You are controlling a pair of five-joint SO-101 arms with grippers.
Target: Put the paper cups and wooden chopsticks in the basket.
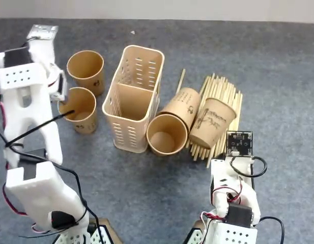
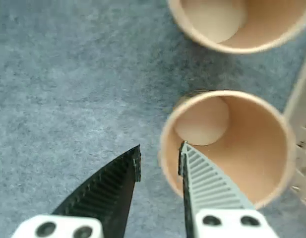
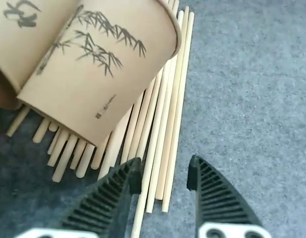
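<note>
Nearest the lens in the left wrist view, the left gripper (image 2: 160, 148) is released. Its pale finger sits inside the near upright cup (image 2: 232, 148), low and right of centre in the frame. Its black finger is outside the cup, apart from the rim, so the paper wall stands between the two and is not yet pinched.

To do this step well, I would close only until the wall is held, because a thin paper rim will likely buckle under a hard squeeze. I would then lift straight up so the cup clears the far upright cup (image 2: 232, 25) at the frame's top. The basket (image 2: 304, 119) stands just beside at the right edge, so the carry is short. The cup should be let go over a compartment, not over the divider.

There are four paper cups. In the high view two stand upright at the left. Right of the basket two lie on their sides: the open-mouthed lying cup (image 1: 169, 133) and the bamboo-print cup (image 1: 212, 122). The bamboo-print cup rests on the chopsticks (image 1: 225, 91).

The chopsticks are one loose bundle, too many and too overlapped to count. One stray chopstick (image 1: 180, 81) lies apart, near the basket's upper right. There is one basket with two compartments, and none of the four cups is in it.

At the lower right, the right gripper (image 3: 164, 163) hangs unclenched over the bundle's outer sticks, holding nothing. Everything sits on the grey table (image 1: 279, 66).
</note>
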